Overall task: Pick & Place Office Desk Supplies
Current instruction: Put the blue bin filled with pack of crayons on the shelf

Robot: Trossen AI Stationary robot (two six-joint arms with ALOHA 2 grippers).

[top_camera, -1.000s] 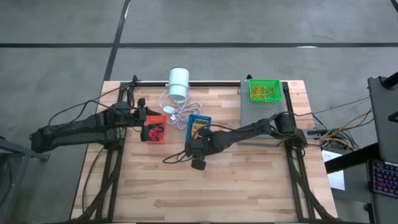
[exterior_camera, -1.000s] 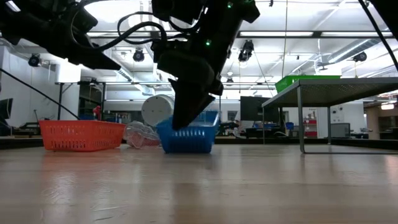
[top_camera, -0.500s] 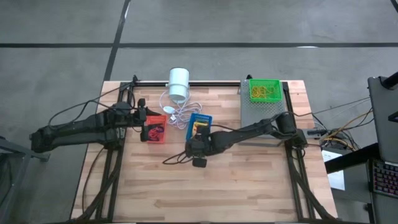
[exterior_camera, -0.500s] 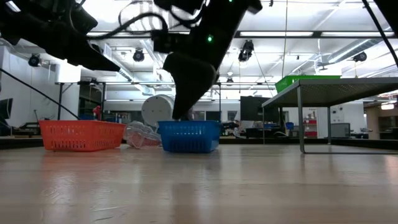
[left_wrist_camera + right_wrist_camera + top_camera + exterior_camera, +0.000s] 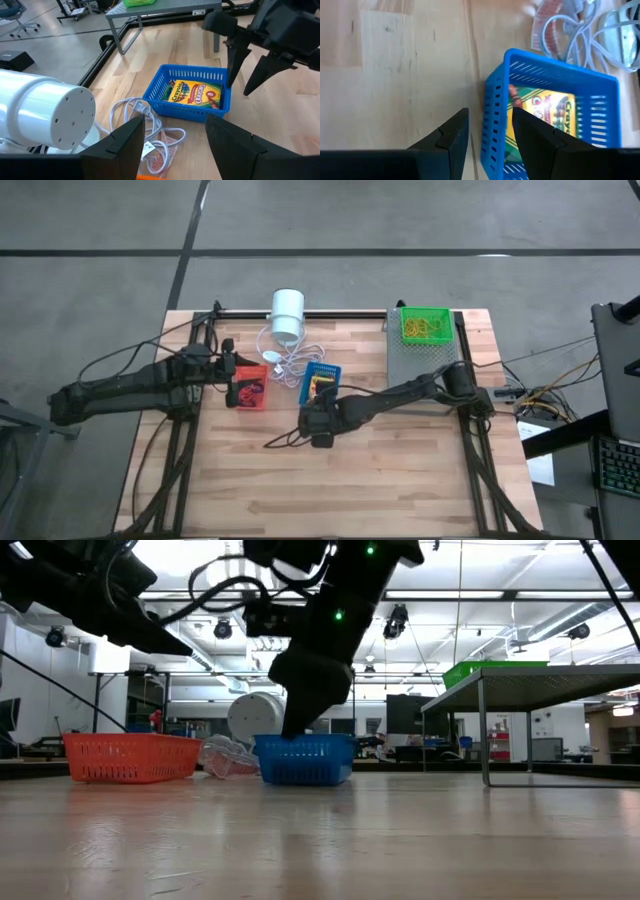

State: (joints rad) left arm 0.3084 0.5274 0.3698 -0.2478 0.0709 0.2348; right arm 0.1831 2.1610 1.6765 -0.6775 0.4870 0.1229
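Straddling the near short wall of the blue basket [image 5: 320, 380], the right gripper [image 5: 487, 137] is held spread, one finger each side.
The basket's long axis runs near to far; the left gripper [image 5: 175, 137], spread and empty, is parked farther off by the red-orange basket [image 5: 250, 388].

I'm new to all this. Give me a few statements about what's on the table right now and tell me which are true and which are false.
1. The blue basket holds a crayon box. True.
2. The green basket sits on the bare wood. False: it sits on the grey tray.
3. The right gripper is shut tight on the crayon box. False: its fingers are apart, at the blue basket's near end.
4. A white cylinder with a coiled cord lies at the table's far edge. True.
5. The left gripper is by the red basket. True.
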